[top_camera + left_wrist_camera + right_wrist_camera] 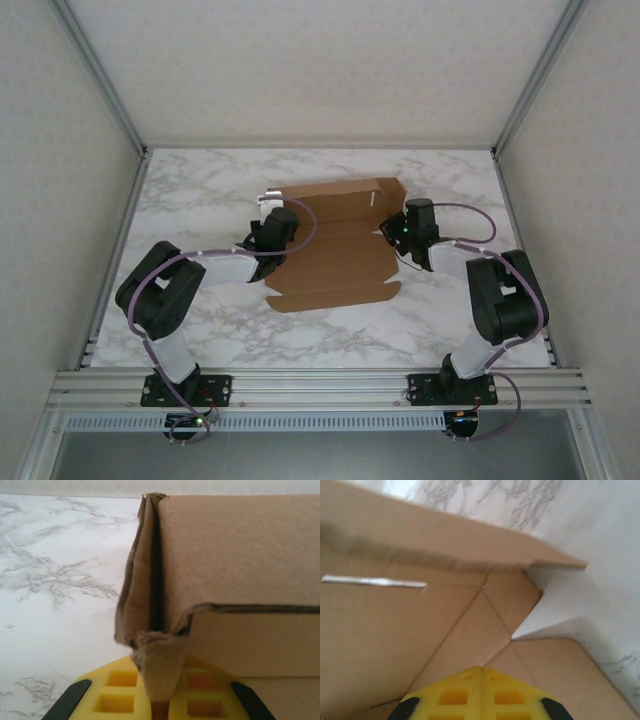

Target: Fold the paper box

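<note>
"Top external first: where did you have the paper box (335, 250)?"

"I had it lying in the middle of the marble table (200, 200), between my two arms. Its far panel stood up off the surface like a back wall. The near panels lay flat, so it was a shallow open tray at most, and inside I saw its own creased cardboard floor."

"And the left gripper (160, 705)?"

"It sat at the box's left edge. On the left wrist camera my yellow fingers (120, 690) were closed on a crumpled flap at that end, with the cardboard pinched between them. Above the pinch, the doubled side wall rose upright, with a dark gap between its two layers."

"What about the right gripper (481, 672)?"

"That one was at the box's right end. Its jaws were pressed together, pad against pad, and they pointed down at the diagonal creases of the corner flap, under the raised far panel. I couldn't tell whether the tips were touching the cardboard."
</note>
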{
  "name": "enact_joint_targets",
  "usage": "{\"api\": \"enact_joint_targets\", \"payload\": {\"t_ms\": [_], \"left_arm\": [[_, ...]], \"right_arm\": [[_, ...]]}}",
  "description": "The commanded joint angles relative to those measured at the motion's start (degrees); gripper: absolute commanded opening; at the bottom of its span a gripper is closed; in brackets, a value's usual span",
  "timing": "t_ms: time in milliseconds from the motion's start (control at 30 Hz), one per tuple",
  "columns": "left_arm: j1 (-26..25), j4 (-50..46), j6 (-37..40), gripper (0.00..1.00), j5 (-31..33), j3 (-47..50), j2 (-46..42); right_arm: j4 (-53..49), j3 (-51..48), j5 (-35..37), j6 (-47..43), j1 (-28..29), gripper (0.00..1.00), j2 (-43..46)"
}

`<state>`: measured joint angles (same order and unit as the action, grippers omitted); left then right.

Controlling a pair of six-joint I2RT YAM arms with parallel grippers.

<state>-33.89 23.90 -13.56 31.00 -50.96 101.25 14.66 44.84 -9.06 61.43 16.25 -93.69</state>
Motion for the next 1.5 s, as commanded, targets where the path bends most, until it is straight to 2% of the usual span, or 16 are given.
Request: {"api": "enact_joint_targets", "payload": {"t_ms": [0,333,567,1000,1467], "left_arm": [[-0.33,-0.61,-1.2,0.0,-0.68,-1.42,-0.59],[-0.33,-0.65,-1.16,0.0,-1.1,-1.69,-0.44],[-0.45,-0.35,0.1,0.0,-1.91,-1.34,-0.51],[-0.55,0.12,2.03,0.0,-2.62,-1.07,-1.14],[-1.97,0.72,3.72,0.0,-2.55,-1.07,-1.23]], "right_arm": [[-4.95,-1.31,-0.82,-4.54,0.72,0.0,1.58],[-4.1,4.07,-5.66,-4.67,3.68,0.0,-4.57],[-7.21,11.25,-4.7,-6.63,2.52,0.0,-8.64],[-17.89,19.1,0.13,-13.2,-2.52,0.0,-12.24],[-29.51,26.27,8.98,-20.57,-2.76,0.0,-15.3]]}}
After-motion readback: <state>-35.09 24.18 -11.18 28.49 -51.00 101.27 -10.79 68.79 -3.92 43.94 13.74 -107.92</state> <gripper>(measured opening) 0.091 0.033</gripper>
